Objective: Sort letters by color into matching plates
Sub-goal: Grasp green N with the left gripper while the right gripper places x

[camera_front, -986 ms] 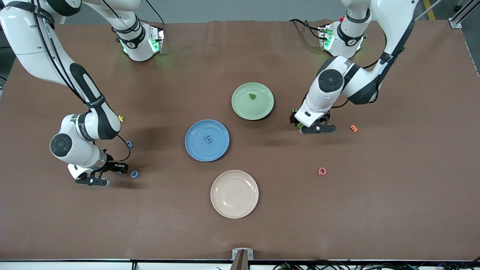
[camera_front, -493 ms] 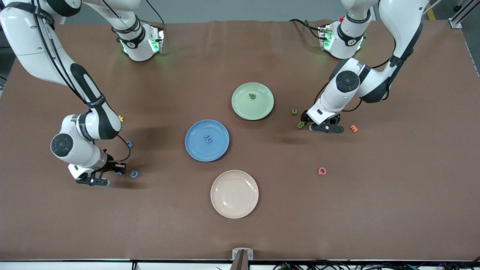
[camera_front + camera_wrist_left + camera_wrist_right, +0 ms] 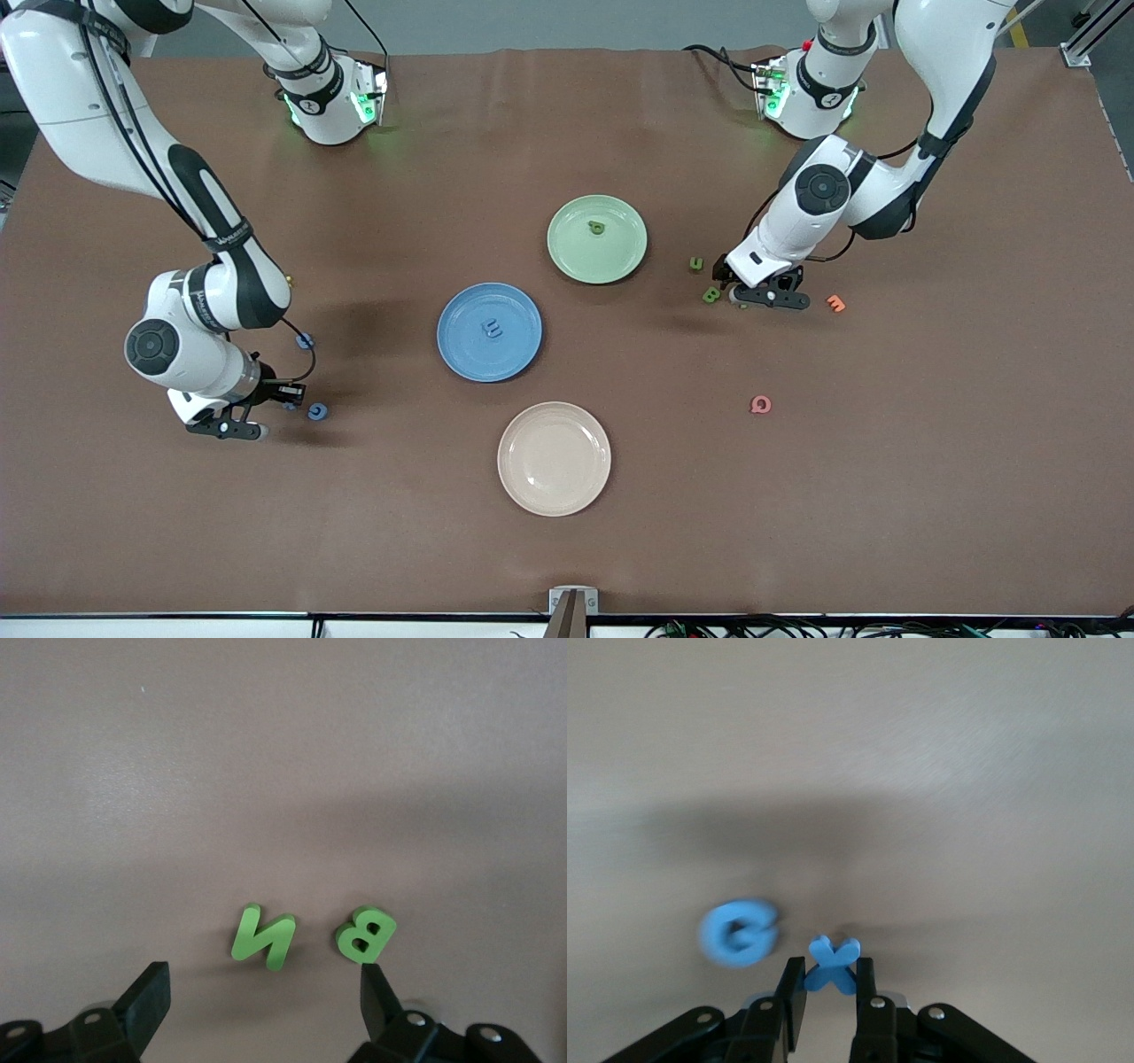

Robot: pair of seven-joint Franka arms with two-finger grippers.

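Nearest your camera's edge of the worktop (image 3: 930,496) sits the cream plate (image 3: 554,458), and toward the right arm's end your right gripper (image 3: 826,990) has its jaws clamped on a blue X (image 3: 833,964), a blue G (image 3: 317,411) lying just beside it. Farther in, the blue plate (image 3: 465,354) carries one blue letter (image 3: 493,330), with another blue letter (image 3: 305,340) toward the right arm's end. Your left gripper (image 3: 266,992) hangs with jaws spread wide over a green N (image 3: 263,937), a green B (image 3: 366,934) just beside it, while the pale green plate (image 3: 620,257) farther in holds one green letter (image 3: 597,228).

A brown mat (image 3: 567,532) covers the table, evenly lit throughout.
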